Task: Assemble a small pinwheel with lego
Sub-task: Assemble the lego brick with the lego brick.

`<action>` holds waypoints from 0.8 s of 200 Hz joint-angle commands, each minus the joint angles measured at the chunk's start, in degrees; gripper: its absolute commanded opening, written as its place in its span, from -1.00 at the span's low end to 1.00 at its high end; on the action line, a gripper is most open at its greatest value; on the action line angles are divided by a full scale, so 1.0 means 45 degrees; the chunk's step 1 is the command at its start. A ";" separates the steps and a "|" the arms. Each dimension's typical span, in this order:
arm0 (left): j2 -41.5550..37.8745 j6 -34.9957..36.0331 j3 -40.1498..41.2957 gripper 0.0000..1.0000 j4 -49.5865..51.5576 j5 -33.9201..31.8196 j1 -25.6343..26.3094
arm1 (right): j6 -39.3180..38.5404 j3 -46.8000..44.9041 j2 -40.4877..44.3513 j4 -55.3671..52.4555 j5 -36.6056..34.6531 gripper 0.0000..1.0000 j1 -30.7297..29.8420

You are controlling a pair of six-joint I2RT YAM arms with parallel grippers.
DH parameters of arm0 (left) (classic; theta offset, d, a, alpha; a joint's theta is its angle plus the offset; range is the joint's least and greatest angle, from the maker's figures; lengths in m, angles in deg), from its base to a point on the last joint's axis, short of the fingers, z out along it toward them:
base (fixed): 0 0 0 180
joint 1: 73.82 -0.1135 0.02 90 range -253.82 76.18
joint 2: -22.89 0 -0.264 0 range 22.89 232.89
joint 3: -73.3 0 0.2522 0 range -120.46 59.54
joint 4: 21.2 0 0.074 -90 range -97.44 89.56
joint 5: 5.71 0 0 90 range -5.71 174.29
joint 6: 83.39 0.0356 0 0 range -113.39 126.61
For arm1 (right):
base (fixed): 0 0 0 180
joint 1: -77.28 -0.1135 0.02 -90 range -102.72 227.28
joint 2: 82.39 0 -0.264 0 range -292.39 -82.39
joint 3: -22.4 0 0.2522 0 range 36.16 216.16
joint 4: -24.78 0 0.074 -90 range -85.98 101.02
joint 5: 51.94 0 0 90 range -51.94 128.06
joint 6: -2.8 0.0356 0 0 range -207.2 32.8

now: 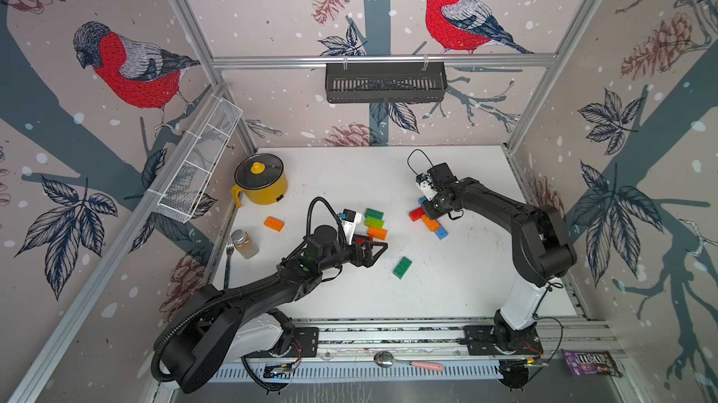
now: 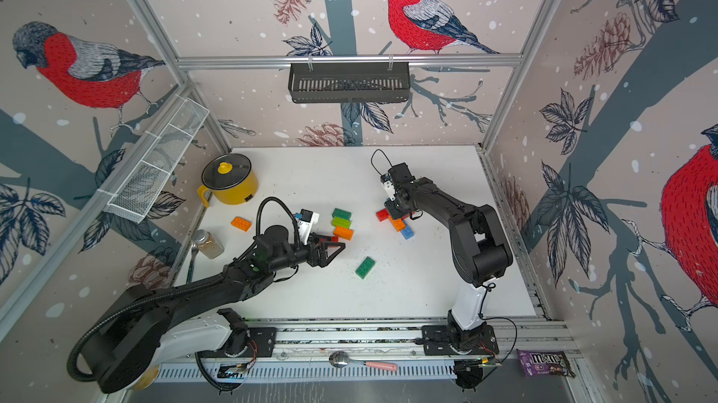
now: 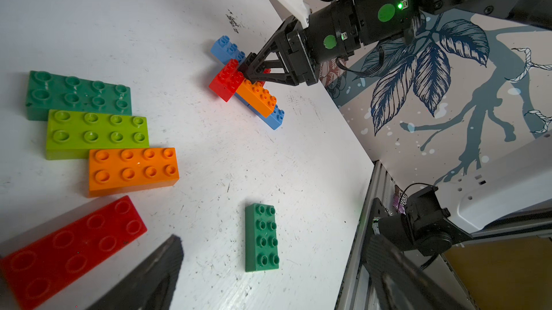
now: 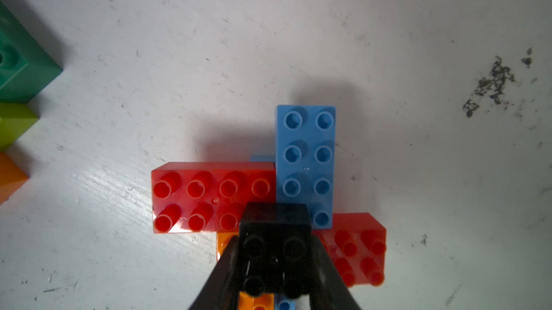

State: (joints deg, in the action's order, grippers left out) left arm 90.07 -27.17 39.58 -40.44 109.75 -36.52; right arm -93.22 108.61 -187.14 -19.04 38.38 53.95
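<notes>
My right gripper (image 4: 274, 263) is shut on a small black lego brick (image 4: 274, 233). It holds the brick over the middle of a cross of red (image 4: 209, 198), blue (image 4: 307, 156) and orange (image 4: 225, 241) lego on the white table; this cluster (image 1: 429, 220) shows in both top views. My left gripper (image 3: 274, 278) is open and well above the table, and a loose red brick (image 3: 71, 248) lies beside one finger. Dark green (image 3: 77, 93), lime (image 3: 95, 132) and orange (image 3: 131, 171) bricks lie side by side. Another dark green brick (image 3: 262, 236) lies alone.
A lone orange brick (image 1: 274, 223) lies near the yellow pot (image 1: 261, 183) at the back left. A spice jar (image 1: 244, 243) and a fork (image 1: 228, 261) are at the left edge. A spoon (image 1: 408, 361) and a candy bag (image 1: 590, 362) lie on the front rail.
</notes>
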 commanded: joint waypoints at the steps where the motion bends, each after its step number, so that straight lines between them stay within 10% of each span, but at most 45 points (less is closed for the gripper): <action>1: -0.0046 0.0255 -0.0060 0.93 -0.0282 -0.0002 -0.0010 | 0.0277 -0.0159 -0.0462 -0.1068 -0.0377 -0.81 0.0052; 160: -0.0794 0.0396 0.0081 0.93 0.0186 -0.0766 -0.0012 | 0.1684 -0.0048 -0.1409 -0.1534 0.0651 -0.82 0.0180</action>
State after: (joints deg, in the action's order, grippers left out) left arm 87.60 -25.97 39.71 -39.61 108.13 -36.52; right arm -88.46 109.72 -192.15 -11.41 42.25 55.02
